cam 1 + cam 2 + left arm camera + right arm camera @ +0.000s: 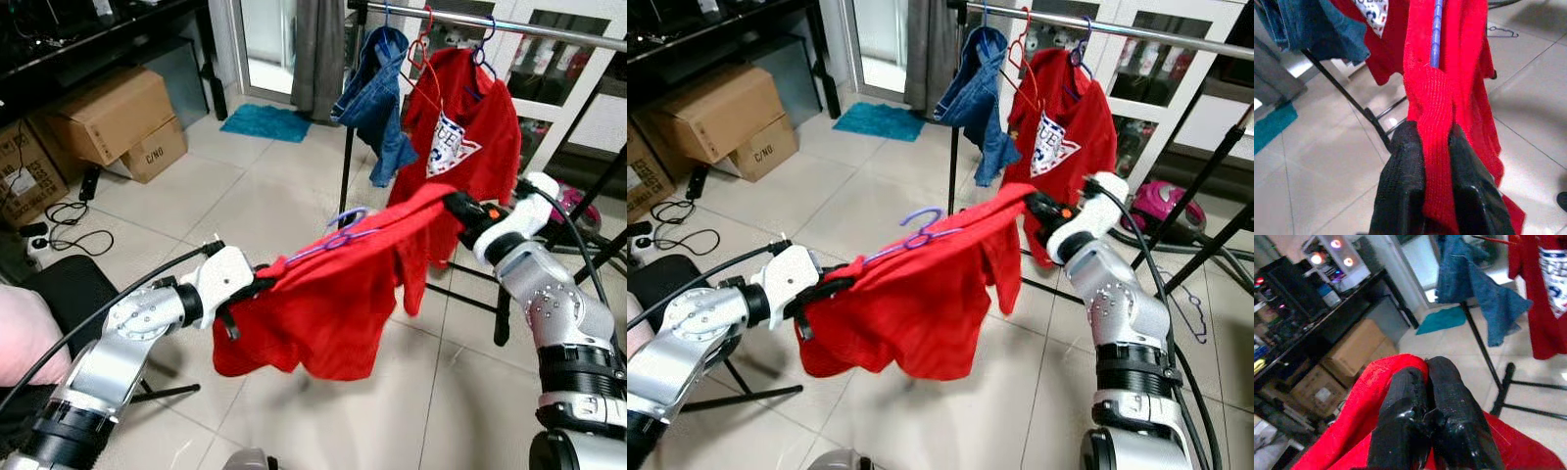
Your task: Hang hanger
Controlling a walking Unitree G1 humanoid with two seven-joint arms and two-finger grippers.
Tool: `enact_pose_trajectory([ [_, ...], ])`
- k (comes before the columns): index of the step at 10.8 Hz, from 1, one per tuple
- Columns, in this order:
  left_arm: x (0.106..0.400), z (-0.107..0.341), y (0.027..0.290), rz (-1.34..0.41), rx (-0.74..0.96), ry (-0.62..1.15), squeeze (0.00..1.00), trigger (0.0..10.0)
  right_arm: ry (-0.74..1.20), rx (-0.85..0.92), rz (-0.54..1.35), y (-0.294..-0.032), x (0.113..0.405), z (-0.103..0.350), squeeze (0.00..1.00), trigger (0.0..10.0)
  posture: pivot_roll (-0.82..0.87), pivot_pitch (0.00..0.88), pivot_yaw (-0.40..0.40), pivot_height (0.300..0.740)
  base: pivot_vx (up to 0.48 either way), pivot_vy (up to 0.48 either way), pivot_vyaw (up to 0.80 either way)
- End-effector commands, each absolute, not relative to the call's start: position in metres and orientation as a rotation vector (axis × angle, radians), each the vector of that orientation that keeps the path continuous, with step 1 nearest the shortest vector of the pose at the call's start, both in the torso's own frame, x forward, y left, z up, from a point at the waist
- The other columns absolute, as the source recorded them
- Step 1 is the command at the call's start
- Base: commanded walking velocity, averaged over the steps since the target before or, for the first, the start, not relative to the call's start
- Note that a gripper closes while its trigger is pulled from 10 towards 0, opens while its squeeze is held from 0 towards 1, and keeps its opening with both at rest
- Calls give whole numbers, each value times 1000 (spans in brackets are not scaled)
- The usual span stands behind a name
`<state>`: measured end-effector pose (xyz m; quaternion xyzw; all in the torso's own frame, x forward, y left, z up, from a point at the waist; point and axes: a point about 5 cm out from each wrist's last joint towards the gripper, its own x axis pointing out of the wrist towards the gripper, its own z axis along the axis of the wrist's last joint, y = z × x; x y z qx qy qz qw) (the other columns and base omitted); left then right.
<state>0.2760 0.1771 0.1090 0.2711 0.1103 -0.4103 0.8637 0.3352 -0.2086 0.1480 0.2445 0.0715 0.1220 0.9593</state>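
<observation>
Left tool [257,286]: near left, clamped on one end of the red knit shirt [343,294].
Right tool [458,206]: right, pinching the other end.
Purple plastic hanger [345,223]: inside the stretched shirt, hook up.
Progress: dressed, not yet hung.
Silver metal rail [549,31]: far; free stretch right of the hanging red T-shirt [465,117].

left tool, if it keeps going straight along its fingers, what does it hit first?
Likely nothing solid at first: the left tool, shut on the red shirt, points along the purple hanger toward the right tool. Depth is unclear.
</observation>
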Motion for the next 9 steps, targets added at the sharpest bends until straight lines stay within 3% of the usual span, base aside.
enact_pose_trajectory([
  [1, 275, 95, 209, -746, 595, 363, 0, 0, 11, 418, 179, -238, 332, 178, 0, 0, 48, 0, 6, 740, 0, 0, 0],
  [2, 285, 113, 205, -795, 593, 222, 0, 0, 30, 254, 277, -223, 327, 185, 0, 10000, 49, 0, 4, 740, 0, 0, 0],
  [4, 292, 127, 200, -858, 581, 161, 0, 0, 156, 101, 403, -196, 315, 173, 0, 10000, 48, 0, 2, 740, 0, 0, 0],
  [6, 294, 123, 194, -945, 589, 160, 0, 0, 197, 112, 381, -183, 314, 167, 0, 10000, 37, 0, 12, 740, 0, 0, 0],
  [7, 292, 114, 188, -1006, 593, 184, 0, 0, 195, 115, 436, -169, 313, 172, 1000, 10000, 32, 0, 14, 740, 0, 0, 0],
  [9, 293, 114, 186, -1014, 575, 175, 0, 0, 222, 103, 468, -164, 309, 175, 1000, 10000, 29, 0, 15, 740, 0, 0, 0],
])
